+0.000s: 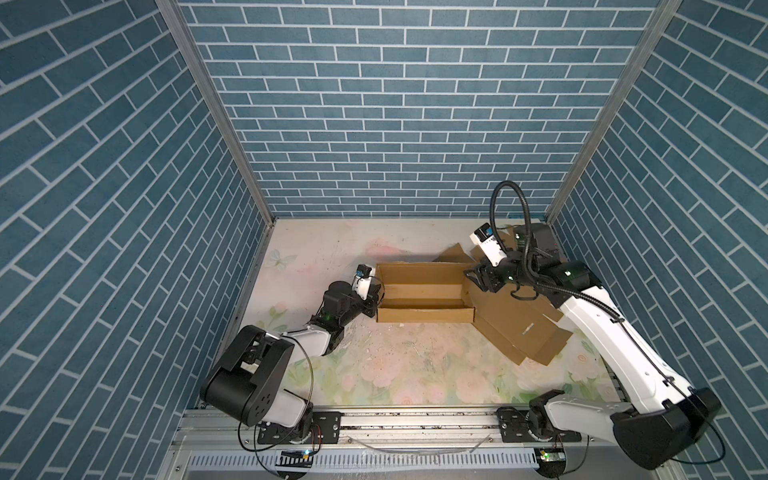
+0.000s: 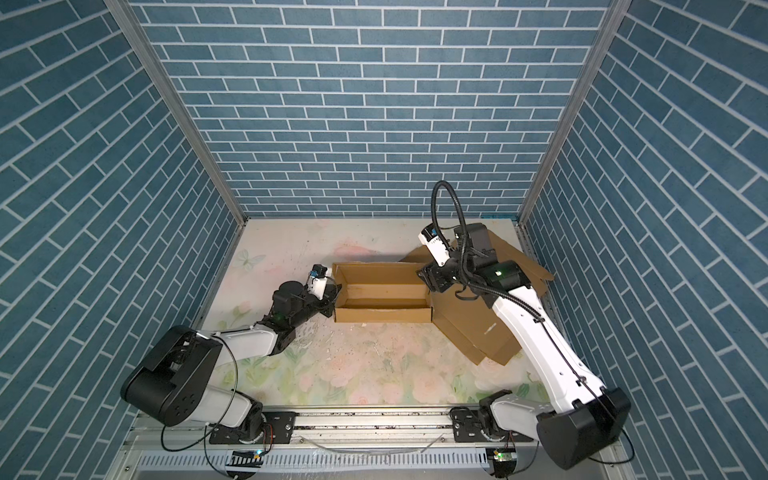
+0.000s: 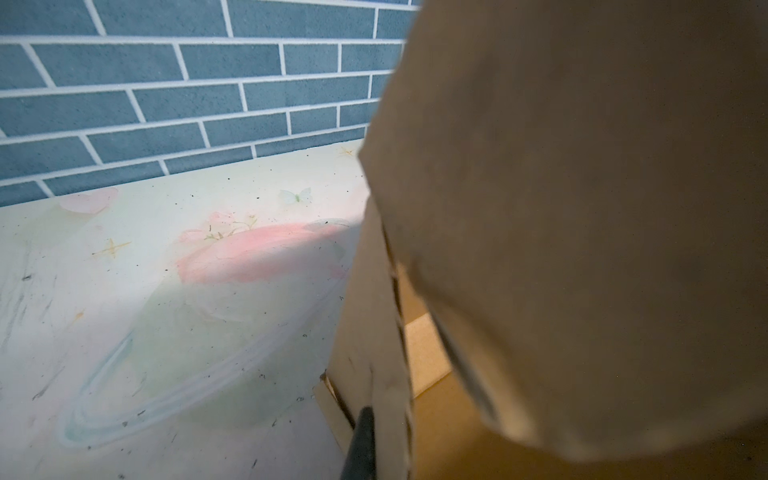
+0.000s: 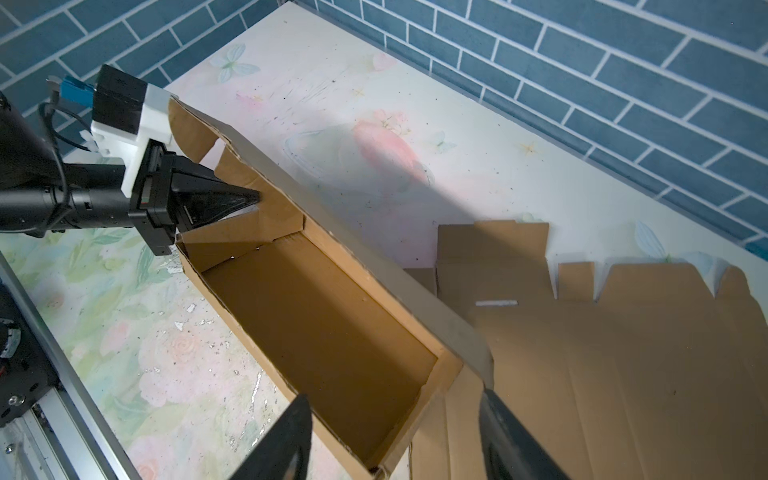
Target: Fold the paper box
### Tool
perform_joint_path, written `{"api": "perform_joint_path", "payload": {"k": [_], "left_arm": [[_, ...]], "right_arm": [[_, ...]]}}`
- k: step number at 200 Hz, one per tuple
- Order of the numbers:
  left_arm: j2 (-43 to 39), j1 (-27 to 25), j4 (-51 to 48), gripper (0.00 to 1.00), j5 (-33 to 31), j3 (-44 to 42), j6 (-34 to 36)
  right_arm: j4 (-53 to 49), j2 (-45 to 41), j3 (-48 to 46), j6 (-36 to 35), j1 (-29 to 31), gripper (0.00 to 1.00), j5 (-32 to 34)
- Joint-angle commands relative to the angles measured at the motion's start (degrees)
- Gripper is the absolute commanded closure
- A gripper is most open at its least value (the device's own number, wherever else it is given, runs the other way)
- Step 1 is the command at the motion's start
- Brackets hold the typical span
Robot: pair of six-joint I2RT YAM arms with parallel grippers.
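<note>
Black fingers (image 4: 291,436) of the right tool (image 4: 395,397) stand spread wide over the right end of the box (image 4: 324,328). Open at the top, the brown box sits near the middle of the flowered surface (image 1: 395,365), long sides parallel to the front edge, with its unfolded cardboard lying flat toward the right edge. At the box's left end, the left tool (image 4: 254,198) is pressed together, pinching the end flap.

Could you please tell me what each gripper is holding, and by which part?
The left gripper pinches the cardboard box by its end flap; the right gripper is open, holding nothing.
</note>
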Motion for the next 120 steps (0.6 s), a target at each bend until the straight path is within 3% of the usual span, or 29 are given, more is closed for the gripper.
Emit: {"api": "perform_joint_path", "payload": {"k": [1, 72, 120], "left_arm": [[0.6, -0.4, 0.3, 1.00, -0.5, -0.7, 1.1], [1.5, -0.4, 1.2, 1.00, -0.4, -1.1, 1.2], [1.5, -0.4, 1.2, 1.00, -0.5, -1.1, 1.4]], "right_arm": [[-7.4, 5.6, 7.9, -8.7, 2.4, 0.34, -1.3], [-15.0, 22.9, 24.1, -16.0, 7.0, 0.36, -3.7], [-17.5, 29.4, 30.2, -17.9, 8.5, 0.46, -2.8]]}}
